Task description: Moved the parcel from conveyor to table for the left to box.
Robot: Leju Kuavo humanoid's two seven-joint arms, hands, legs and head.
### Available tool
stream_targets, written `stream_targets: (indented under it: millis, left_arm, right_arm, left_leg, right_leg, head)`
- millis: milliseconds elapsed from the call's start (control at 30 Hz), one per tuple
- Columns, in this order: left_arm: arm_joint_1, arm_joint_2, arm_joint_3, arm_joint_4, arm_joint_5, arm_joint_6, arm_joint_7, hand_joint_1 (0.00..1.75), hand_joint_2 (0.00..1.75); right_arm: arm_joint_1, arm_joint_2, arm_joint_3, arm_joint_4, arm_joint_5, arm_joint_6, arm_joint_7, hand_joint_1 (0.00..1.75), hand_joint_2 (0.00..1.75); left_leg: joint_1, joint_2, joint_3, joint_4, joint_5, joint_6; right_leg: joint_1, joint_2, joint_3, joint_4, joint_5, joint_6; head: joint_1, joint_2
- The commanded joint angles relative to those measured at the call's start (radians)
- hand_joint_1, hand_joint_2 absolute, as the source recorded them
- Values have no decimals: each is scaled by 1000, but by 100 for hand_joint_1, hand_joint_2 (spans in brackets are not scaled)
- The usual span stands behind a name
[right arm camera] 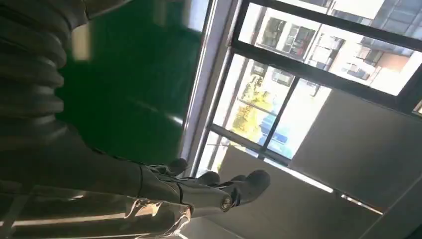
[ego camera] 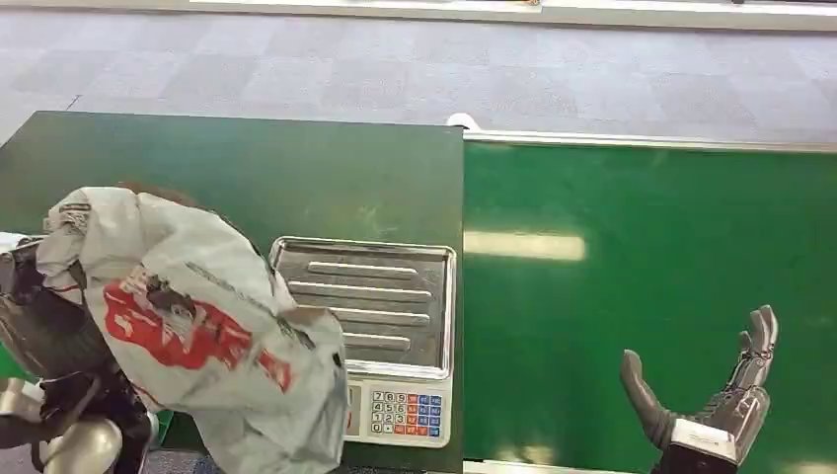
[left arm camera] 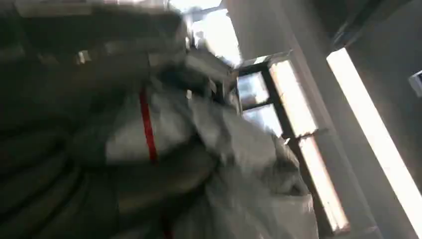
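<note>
The parcel [ego camera: 202, 331] is a crumpled grey plastic mailer with a red print. My left hand [ego camera: 54, 341] grips it from the left, lifted above the dark green table [ego camera: 247, 178] and overlapping the left edge of the scale. In the left wrist view the parcel [left arm camera: 219, 149] bulges close against my blurred left hand [left arm camera: 74, 149]. My right hand [ego camera: 716, 395] hovers palm-up over the bright green conveyor [ego camera: 651, 257] near its front edge, fingers spread, holding nothing. The right wrist view has the right hand [right arm camera: 199, 191] with fingers extended.
A metal-topped weighing scale [ego camera: 380, 296] with a coloured keypad [ego camera: 405, 413] stands on the table beside the conveyor. A silver rail [ego camera: 651, 143] runs along the conveyor's far edge. Grey carpet floor [ego camera: 395, 69] lies beyond.
</note>
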Motion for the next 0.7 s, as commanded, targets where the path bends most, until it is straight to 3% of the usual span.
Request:
stream_targets:
  millis: [33, 367, 600, 700]
  left_arm:
    - [-51, -28, 329, 204, -3, 3, 55, 159, 175]
    - [-124, -1, 507, 390, -375, 195, 181, 161, 175]
    - [-132, -26, 562, 382, -550, 195, 239, 162, 175]
    - [-125, -27, 554, 386, -628, 195, 288, 140, 175]
  right_arm:
    - [3, 18, -35, 42, 3, -7, 7, 0, 175]
    - [-29, 26, -36, 64, 16, 18, 26, 0, 175]
    - [-37, 24, -33, 76, 17, 16, 31, 0, 175]
    - [-36, 25, -34, 75, 18, 11, 33, 0, 175]
  left_leg:
    - [-1, 1, 2, -3, 1, 1]
    - [0, 1, 2, -2, 1, 1]
    - [0, 0, 1, -2, 1, 1]
    - [0, 0, 1, -3, 3, 2]
  right_leg:
    - [0, 0, 1, -1, 1, -2]
    - [0, 1, 1, 0, 1, -2]
    - [0, 0, 1, -1, 1, -2]
    - [1, -1, 0, -2, 2, -3]
  head:
    - [0, 0]
    - [0, 0]
    - [0, 0]
    - [0, 0]
